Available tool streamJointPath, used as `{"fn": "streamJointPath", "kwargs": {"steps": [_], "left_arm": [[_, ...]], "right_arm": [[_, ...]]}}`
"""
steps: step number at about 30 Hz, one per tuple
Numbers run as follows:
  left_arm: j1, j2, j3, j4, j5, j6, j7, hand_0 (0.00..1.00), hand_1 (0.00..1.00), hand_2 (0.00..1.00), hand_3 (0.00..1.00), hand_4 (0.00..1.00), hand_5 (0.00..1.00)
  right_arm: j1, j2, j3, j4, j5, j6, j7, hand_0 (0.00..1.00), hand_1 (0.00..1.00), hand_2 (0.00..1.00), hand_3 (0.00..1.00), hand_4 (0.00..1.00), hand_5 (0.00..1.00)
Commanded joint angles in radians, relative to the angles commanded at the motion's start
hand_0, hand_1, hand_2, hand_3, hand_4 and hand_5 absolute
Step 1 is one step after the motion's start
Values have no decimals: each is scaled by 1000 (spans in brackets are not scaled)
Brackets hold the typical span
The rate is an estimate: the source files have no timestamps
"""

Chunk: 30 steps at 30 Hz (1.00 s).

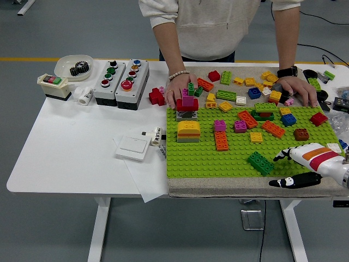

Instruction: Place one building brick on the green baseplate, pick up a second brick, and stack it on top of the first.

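Right hand (300, 166) sits at the near right corner of the green baseplate (207, 158); fingers (281, 155) spread, thumb low by the near edge, holding nothing; left arm not in view. Looks like the pick step: no brick in hand yet, so neither the placing nor the stacking can be judged under way. Nearest candidate is the dark green brick (260, 162), lying flat and angled on the baseplate just left of the fingertips, apart from them, not touching. Next move probably calls for reaching left, bracketing that brick across its short sides, then closing. A person at the far side rests both hands on the baseplate's far edge, among the loose bricks on the worktop (82, 147); one hand (180, 90) sits beside the red-and-magenta stack (187, 106).
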Motion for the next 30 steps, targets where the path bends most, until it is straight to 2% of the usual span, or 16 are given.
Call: {"fn": "streamJointPath", "kwargs": {"steps": [13, 30], "left_arm": [[-4, 0, 2, 0, -5, -1, -2, 825, 792, 779, 600, 677, 680], [-5, 1, 0, 0, -2, -1, 0, 824, 792, 780, 601, 677, 680]], "right_arm": [[1, -2, -7, -12, -15, 2, -1, 713, 708, 755, 766, 998, 998], [0, -10, -34, 30, -8, 6, 1, 712, 707, 749, 764, 998, 998]]}}
